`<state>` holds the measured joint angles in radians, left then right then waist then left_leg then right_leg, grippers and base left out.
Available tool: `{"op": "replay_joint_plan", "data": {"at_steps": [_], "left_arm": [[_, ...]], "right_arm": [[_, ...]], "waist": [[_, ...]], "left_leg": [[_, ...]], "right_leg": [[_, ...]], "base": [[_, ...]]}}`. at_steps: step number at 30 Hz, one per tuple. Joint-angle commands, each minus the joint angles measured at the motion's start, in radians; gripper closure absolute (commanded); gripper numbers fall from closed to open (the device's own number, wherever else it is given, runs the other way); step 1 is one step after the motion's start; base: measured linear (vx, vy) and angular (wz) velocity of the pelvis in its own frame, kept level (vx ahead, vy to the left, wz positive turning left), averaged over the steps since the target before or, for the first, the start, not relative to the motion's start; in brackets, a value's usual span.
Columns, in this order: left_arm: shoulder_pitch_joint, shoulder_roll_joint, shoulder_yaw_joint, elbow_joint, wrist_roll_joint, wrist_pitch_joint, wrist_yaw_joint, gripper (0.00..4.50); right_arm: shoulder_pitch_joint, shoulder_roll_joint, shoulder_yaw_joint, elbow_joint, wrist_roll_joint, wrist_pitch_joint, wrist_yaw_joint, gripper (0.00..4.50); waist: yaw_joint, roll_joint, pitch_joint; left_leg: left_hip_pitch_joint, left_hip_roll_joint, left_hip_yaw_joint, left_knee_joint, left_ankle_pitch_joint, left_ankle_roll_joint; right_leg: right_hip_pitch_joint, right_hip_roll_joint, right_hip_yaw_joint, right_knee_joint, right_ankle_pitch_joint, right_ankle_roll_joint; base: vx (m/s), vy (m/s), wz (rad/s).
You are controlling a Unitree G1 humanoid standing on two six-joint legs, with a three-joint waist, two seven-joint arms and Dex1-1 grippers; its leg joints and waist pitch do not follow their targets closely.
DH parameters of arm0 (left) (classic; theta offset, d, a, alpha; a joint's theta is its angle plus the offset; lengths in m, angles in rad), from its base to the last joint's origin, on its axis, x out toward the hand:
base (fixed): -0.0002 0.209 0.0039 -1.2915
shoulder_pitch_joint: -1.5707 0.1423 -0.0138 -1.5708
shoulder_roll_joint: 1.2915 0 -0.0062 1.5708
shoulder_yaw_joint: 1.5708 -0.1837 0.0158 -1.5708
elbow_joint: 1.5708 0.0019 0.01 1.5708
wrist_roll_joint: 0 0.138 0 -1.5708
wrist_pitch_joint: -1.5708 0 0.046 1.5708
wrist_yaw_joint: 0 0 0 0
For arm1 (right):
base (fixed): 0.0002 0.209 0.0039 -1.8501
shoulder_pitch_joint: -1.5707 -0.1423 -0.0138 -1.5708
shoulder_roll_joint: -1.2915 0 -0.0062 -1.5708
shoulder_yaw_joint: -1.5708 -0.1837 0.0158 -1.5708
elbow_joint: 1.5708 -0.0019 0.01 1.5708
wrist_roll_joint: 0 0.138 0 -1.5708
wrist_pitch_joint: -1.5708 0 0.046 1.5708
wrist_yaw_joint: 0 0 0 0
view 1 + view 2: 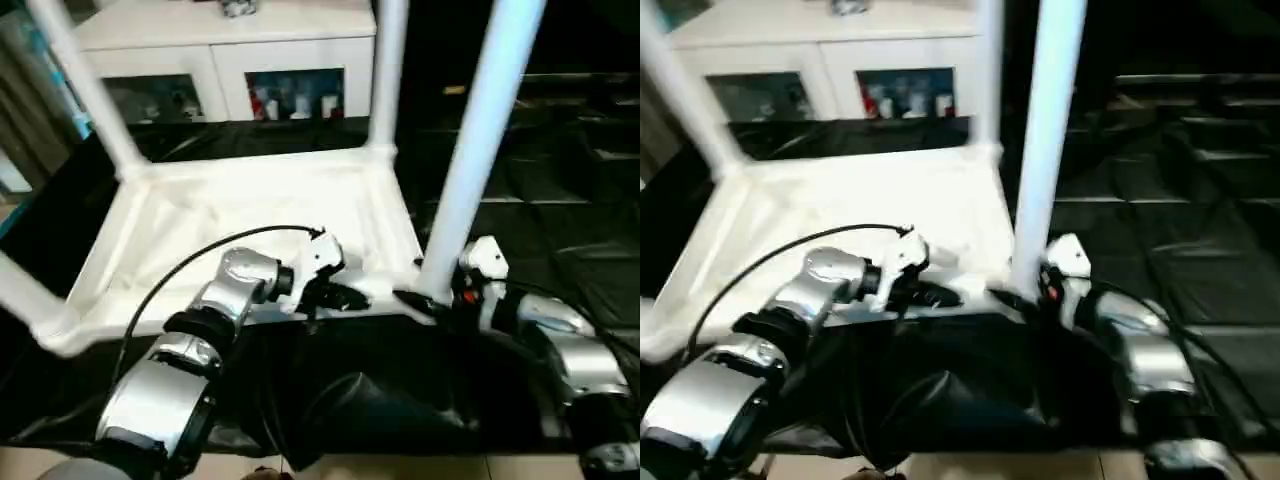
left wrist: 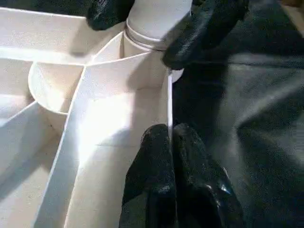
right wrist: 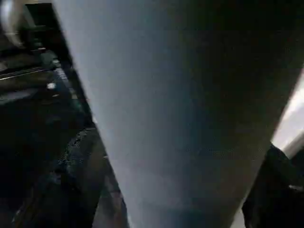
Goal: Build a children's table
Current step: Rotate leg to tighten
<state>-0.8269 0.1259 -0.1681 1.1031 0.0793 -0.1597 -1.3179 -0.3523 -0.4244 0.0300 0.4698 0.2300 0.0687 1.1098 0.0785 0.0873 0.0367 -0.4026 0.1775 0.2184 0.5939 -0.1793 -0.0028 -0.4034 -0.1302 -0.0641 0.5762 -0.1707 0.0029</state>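
The children's table (image 1: pixel 250 215) is lying upside down on the black-covered work table (image 1: pixel 560 230), its ribbed underside facing up and its white legs sticking upward from the corner sockets. The leg (image 1: pixel 478 140) nearest the robot's right side is standing in its socket at the near corner of the overturned top, tilting slightly. The right gripper (image 1: pixel 420 300) is sitting at the base of that leg, its black fingers (image 2: pixel 204 33) standing apart on either side of the tube just above the socket, around it rather than clearly pressing on it. The left gripper (image 2: pixel 170 142) is resting beside the same corner, its two fingers pressed together with the thin near rim of the tabletop caught between their tips. Beyond the children's table, on its far side, a white cabinet (image 1: pixel 230 50) with glass doors is standing.
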Motion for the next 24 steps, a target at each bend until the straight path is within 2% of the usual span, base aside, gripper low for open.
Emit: {"op": "replay_joint_plan", "data": {"at_steps": [1, 4, 9, 10, 15, 20, 24], "left_arm": [[-0.011, 0.008, 0.001, -0.033, -0.035, -0.009, -0.057, 4.5], [-0.012, 0.023, 0.001, -0.037, -0.042, 0.0, -0.092, 4.5], [-0.014, 0.044, 0.005, -0.038, -0.046, 0.009, -0.136, 4.5], [-0.014, 0.046, 0.006, -0.037, -0.048, 0.012, -0.139, 4.5], [-0.006, 0.043, 0.007, -0.045, -0.048, 0.014, -0.136, 4.5], [-0.006, 0.019, 0.016, -0.037, -0.036, 0.0, -0.048, 4.5], [-0.016, -0.009, 0.02, -0.014, -0.005, -0.018, 0.107, 4.5]], "right_arm": [[0.012, -0.015, 0.039, -0.038, 0.03, 0.024, 0.09, 0.85], [0.01, -0.034, 0.044, -0.039, 0.042, 0.032, 0.122, 1.08], [0.006, -0.044, 0.044, -0.042, 0.046, 0.056, 0.158, 1.41], [0.005, -0.043, 0.046, -0.042, 0.049, 0.063, 0.163, 1.59], [0.025, -0.037, 0.06, -0.063, 0.055, 0.074, 0.167, 1.87], [0.051, 0.004, 0.05, -0.057, 0.031, 0.078, 0.07, 1.92], [0.041, 0.081, 0.019, 0.019, -0.029, 0.056, -0.155, 1.93]], "waist": [[0.003, -0.024, -0.067], [0.01, -0.023, -0.066], [0.014, -0.025, -0.064], [0.014, -0.026, -0.063], [0.015, -0.026, -0.064], [0.014, -0.024, -0.064], [0.009, -0.023, -0.06]], "left_leg": [[0.026, 0.055, -0.027, -0.068, -0.18, 0.138], [0.031, 0.058, -0.025, -0.07, -0.194, 0.128], [0.031, 0.058, -0.026, -0.073, -0.211, 0.105], [0.031, 0.058, -0.025, -0.074, -0.216, 0.101], [0.031, 0.057, -0.026, -0.072, -0.202, 0.099], [0.029, 0.057, -0.025, -0.071, -0.193, 0.108], [0.033, 0.056, -0.028, -0.08, -0.261, 0.06]], "right_leg": [[0.044, -0.033, 0.019, -0.045, -0.082, -0.276], [0.041, -0.033, 0.021, -0.046, -0.097, -0.276], [0.041, -0.035, 0.022, -0.048, -0.13, -0.272], [0.041, -0.035, 0.022, -0.049, -0.137, -0.271], [0.042, -0.035, 0.022, -0.047, -0.127, -0.269], [0.04, -0.035, 0.023, -0.046, -0.118, -0.268], [0.038, -0.035, 0.021, -0.058, -0.221, -0.244]], "base": [[0.0, 0.0, 0.0], [0.0, 0.0, 0.0], [0.0, 0.0, 0.0], [0.0, 0.0, 0.0], [0.0, 0.0, 0.0], [0.0, 0.0, 0.0], [0.0, 0.0, 0.0]]}}
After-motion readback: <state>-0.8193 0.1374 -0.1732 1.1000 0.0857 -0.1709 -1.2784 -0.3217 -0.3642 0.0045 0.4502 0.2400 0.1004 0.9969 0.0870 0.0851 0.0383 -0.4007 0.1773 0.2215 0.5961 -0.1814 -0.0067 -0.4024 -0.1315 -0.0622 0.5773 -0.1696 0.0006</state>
